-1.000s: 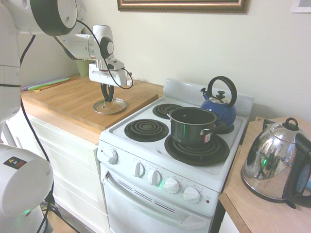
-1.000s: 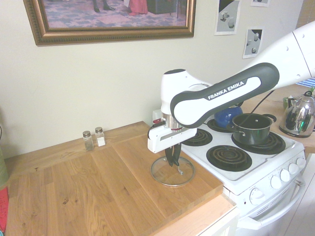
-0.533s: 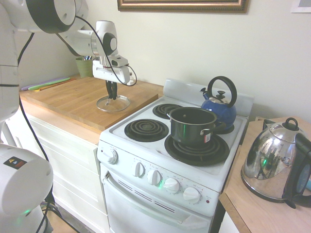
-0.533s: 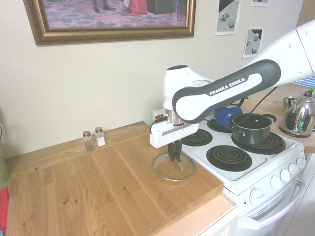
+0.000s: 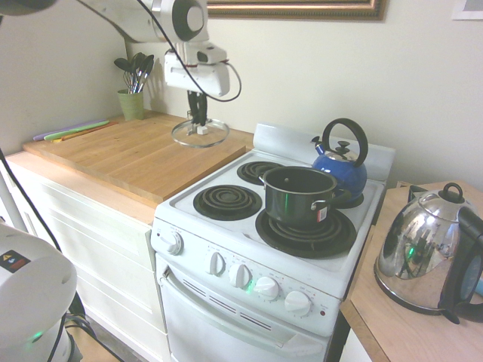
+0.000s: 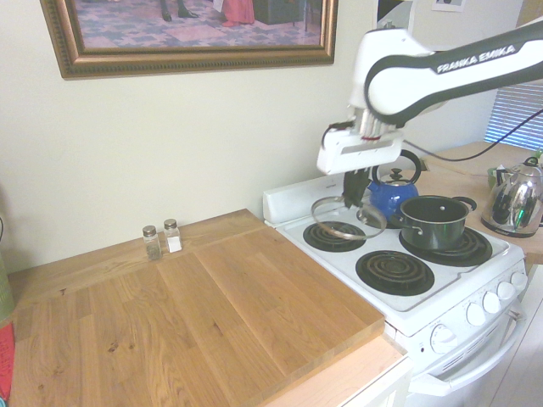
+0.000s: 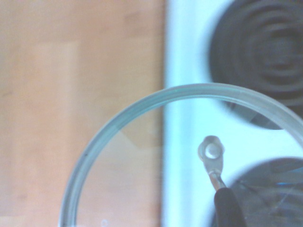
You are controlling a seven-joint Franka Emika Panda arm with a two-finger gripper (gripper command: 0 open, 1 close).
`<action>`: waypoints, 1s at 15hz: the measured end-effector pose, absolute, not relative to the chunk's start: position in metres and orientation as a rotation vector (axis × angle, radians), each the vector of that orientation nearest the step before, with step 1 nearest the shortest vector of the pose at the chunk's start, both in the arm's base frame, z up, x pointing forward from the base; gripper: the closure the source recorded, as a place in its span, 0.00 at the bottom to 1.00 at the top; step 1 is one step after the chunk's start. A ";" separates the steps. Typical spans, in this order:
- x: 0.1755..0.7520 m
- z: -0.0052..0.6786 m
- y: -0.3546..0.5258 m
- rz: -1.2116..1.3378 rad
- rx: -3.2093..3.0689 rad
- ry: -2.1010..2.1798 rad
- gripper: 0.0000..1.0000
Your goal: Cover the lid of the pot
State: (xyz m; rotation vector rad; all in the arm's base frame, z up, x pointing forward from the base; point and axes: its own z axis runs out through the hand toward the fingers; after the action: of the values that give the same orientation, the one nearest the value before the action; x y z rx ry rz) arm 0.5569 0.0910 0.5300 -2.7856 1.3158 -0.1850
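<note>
Up comes the lid, in the gripper's grip and clear of the desk!

And here is the white two-finger gripper (image 5: 199,125), fingers clamped on the knob of the round clear glass lid with a thin silver rim (image 6: 349,221), which hangs in the air by the stove's edge nearest the light wooden desk (image 6: 161,322). The glossy dark green-black saucepan (image 5: 300,197) sits open-topped on the front burner, at the stove's far side from the wooden board, its red-and-white label (image 5: 321,214) facing front. Just behind it, the blue kettle with a black handle (image 5: 341,170) stands near the stove's back corner, and the shiny chrome kettle (image 5: 429,249) holds the counter opposite!
</note>
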 end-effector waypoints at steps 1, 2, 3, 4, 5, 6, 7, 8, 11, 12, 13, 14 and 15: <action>0.552 0.543 0.065 -0.196 -2.770 1.341 1.00; 0.547 0.554 0.040 -0.203 -2.756 1.367 1.00; 0.544 0.562 0.016 -0.210 -2.740 1.389 1.00; 0.543 0.565 -0.004 -0.213 -2.725 1.409 1.00; 0.542 0.567 -0.022 -0.214 -2.714 1.432 1.00; 0.543 0.569 -0.037 -0.218 -2.703 1.454 1.00; 0.545 0.568 -0.050 -0.219 -2.694 1.472 1.00; 0.547 0.568 -0.062 -0.217 -2.685 1.487 1.00; 0.561 0.568 -0.099 -0.200 -2.656 1.553 1.00; 0.563 0.567 -0.111 -0.193 -2.648 1.578 1.00; 0.565 0.569 -0.122 -0.185 -2.643 1.597 1.00; 0.566 0.569 -0.131 -0.178 -2.640 1.610 1.00; 0.566 0.568 -0.138 -0.170 -2.637 1.623 1.00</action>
State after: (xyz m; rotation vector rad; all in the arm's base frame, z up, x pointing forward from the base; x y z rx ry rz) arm 0.5660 -0.1380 0.5679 -2.6373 1.6232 -0.1703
